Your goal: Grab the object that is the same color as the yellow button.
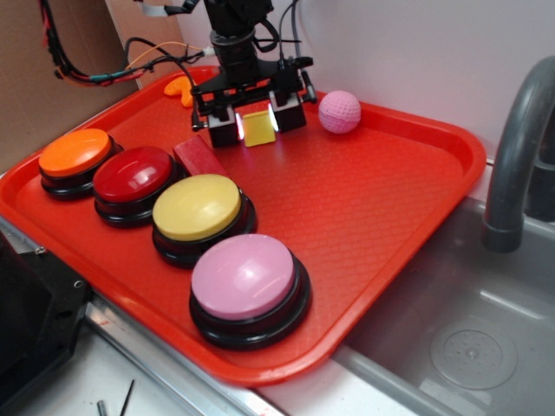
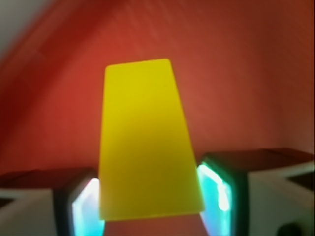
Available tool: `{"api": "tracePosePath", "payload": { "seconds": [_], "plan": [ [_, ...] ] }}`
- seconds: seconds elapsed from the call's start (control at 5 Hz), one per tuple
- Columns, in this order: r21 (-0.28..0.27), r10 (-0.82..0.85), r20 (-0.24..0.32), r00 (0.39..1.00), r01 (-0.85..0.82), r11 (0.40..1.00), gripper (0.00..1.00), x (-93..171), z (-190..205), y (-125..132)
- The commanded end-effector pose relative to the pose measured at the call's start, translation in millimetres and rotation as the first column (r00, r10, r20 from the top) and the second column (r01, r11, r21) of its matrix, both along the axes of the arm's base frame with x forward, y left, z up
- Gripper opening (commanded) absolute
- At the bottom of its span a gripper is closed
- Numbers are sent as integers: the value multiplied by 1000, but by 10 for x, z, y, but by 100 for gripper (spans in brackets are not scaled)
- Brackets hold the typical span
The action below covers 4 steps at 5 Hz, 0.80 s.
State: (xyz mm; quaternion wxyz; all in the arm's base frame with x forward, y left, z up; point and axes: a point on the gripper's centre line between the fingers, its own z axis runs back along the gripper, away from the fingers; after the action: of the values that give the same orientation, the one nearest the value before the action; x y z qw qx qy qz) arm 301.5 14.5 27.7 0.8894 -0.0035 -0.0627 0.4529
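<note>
A red tray holds the yellow button at its front, well apart from the claw at the back. The yellow block sits between the claw's two fingers, which press both its sides, holding it.

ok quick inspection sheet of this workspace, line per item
surface: red tray on a counter.
job's things: yellow block between the gripper fingers; yellow button in the button row.
clutter: orange button, red button, pink button, red block, orange piece, pink ball.
grippers: gripper shut on the yellow block.
cables: wires behind the tray.
surroundings: sink and faucet beside the tray.
</note>
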Motion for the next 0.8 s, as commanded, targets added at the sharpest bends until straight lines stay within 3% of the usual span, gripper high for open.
{"api": "tracePosePath", "payload": {
  "seconds": [0.0,0.2,0.4,0.6],
  "plan": [
    [-70,-372,125,920,382,922,0,-200,918,-194],
    [-68,-549,94,831,555,829,0,-430,1230,-468],
    [-87,-614,93,784,621,779,0,-706,1502,-579],
    [-64,-650,97,753,657,751,0,-880,1710,-653]
  ]
}}
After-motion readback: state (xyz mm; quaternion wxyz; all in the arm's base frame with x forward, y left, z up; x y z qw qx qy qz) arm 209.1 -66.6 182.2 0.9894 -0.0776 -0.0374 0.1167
